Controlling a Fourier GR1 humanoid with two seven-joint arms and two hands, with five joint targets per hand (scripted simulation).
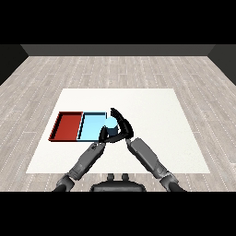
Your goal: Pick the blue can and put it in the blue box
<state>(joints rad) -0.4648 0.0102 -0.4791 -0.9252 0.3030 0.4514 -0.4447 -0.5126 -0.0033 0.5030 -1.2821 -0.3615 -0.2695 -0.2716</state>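
**Can over the blue tray's right end, release pending**

The white table (152, 138) has plenty of bare room to the right and far side. The red tray (67, 125) and light blue tray (91, 125) sit touching, left of centre. The right hand (121, 125) curls round the blue can (110, 122), holding it at the blue tray's right end. The left hand (104, 135) sits close beneath; I cannot tell its fingers. Handing the can to the left hand seems to be the step; next, uncurling while clear of the rim.
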